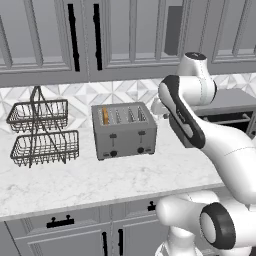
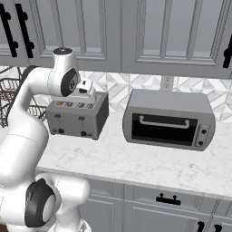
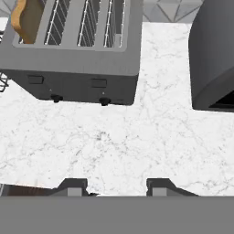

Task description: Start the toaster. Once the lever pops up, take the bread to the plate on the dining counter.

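On marble worktop, grey four-slot toaster (image 1: 124, 131), golden bread (image 3: 26, 19) in end slot, pincer (image 3: 116, 186) parted, empty.

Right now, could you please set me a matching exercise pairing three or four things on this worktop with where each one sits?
Things:
1. bread
2. toaster
3. wire rack
4. toaster oven

Places:
A. far left of the worktop
B. between the rack and the oven
C. in the toaster's leftmost slot
D. right of the toaster

Pairs: 1-C, 2-B, 3-A, 4-D
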{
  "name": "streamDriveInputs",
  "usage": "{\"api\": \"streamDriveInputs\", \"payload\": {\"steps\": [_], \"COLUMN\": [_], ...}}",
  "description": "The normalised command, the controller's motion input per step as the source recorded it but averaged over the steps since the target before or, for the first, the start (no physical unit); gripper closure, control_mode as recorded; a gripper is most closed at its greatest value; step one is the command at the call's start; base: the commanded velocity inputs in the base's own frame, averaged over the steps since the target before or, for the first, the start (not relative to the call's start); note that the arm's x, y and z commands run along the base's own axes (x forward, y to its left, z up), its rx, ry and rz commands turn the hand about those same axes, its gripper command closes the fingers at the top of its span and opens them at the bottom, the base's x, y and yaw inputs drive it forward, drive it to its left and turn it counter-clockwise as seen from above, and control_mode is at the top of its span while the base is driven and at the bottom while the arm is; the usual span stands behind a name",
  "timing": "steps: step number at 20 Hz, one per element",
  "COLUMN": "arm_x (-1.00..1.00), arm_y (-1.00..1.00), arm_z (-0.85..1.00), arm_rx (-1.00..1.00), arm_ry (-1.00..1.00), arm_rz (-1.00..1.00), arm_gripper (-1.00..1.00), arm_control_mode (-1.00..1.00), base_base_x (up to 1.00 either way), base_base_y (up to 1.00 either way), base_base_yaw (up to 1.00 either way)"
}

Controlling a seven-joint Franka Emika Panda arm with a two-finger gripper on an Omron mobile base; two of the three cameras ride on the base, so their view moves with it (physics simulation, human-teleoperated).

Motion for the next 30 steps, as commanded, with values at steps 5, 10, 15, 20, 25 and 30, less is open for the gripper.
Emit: {"api": "streamDriveInputs", "payload": {"steps": [5, 10, 15, 20, 25, 30], "arm_x": [-0.19, 0.01, 0.13, 0.2, 0.32, 0.4], "arm_y": [0.35, 0.58, 0.49, 0.53, 0.35, 0.19], "arm_z": [-0.06, -0.1, -0.31, -0.45, -0.44, -0.41], "arm_rx": [0.0, 0.0, 0.0, 0.0, 0.0, 0.0], "arm_ry": [0.0, 0.0, -0.01, -0.09, -0.1, -0.04], "arm_rz": [0.06, -0.02, -0.14, -0.22, -0.17, -0.13], "arm_gripper": [-1.0, -1.0, -1.0, -1.0, -1.0, -1.0], "arm_control_mode": [-1.0, -1.0, -1.0, -1.0, -1.0, -1.0], "base_base_x": [0.0, 0.0, 0.0, 0.0, 0.0, 0.0], "base_base_y": [0.0, 0.0, 0.0, 0.0, 0.0, 0.0], "base_base_yaw": [0.0, 0.0, 0.0, 0.0, 0.0, 0.0]}}
